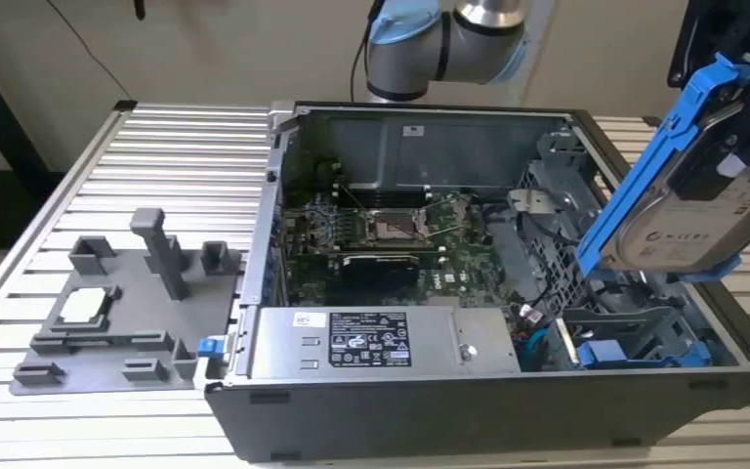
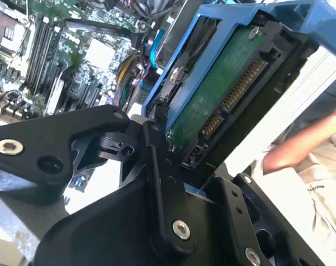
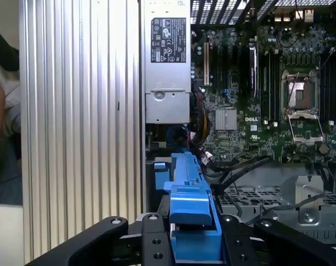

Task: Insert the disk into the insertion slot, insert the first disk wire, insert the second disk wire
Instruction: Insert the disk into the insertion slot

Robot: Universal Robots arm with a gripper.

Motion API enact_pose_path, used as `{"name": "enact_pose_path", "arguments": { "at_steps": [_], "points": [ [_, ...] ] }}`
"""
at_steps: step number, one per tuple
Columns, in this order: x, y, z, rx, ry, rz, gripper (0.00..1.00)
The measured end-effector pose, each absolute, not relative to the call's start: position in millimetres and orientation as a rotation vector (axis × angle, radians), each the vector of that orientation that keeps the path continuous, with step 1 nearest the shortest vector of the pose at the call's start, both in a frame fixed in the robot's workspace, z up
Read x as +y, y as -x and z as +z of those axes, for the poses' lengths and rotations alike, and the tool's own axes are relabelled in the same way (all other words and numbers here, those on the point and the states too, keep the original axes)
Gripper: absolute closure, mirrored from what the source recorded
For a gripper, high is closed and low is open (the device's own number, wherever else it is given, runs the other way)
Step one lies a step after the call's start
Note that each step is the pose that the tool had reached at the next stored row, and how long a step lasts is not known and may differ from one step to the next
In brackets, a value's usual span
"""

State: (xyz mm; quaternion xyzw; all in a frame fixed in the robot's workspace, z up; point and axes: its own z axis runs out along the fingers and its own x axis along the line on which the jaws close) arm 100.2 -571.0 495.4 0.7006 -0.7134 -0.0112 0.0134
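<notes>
Closest to my wrist cameras, the hand (image 3: 192, 235) is clamped on the blue-framed disk (image 1: 687, 220), holding it tilted above the open computer case (image 1: 479, 415) (green circuit board (image 2: 223, 94) facing the second wrist camera). The insertion slot (image 1: 616, 327) lies below the hand, well apart. By my reckoning the disk isn't seated yet, and both wires remain to insert.

Ribbed metal table (image 1: 173, 166): black computer case (image 1: 479, 415), grey fixture plate (image 1: 95, 352).
</notes>
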Motion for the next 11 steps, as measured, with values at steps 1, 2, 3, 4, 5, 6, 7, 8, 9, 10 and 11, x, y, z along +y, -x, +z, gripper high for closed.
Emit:
{"name": "enact_pose_path", "arguments": {
  "at_steps": [1,2,3,4,5,6,7,8,9,10,11],
  "points": [
    [-571.0,-100.2,494.8,-2.222,-2.183,-0.034,0.67],
    [-571.0,-100.2,494.2,-2.223,-2.183,-0.034,0.67],
    [-571.0,-100.2,493.5,-2.223,-2.183,-0.034,0.67],
    [-571.0,-100.2,492.8,-2.223,-2.183,-0.033,0.67],
    [-571.0,-100.3,492.1,-2.223,-2.183,-0.033,0.67],
    [-571.0,-100.3,491.3,-2.223,-2.183,-0.033,0.67],
    [-571.0,-100.4,490.6,-2.223,-2.183,-0.033,0.67],
    [-571.0,-100.6,489.9,-2.223,-2.183,-0.033,0.67],
    [-571.0,-100.7,489.3,-2.223,-2.183,-0.033,0.67],
    [-571.0,-100.8,488.8,-2.223,-2.183,-0.033,0.67],
    [-571.0,-100.9,488.3,-2.223,-2.184,-0.033,0.67]
  ]
}}
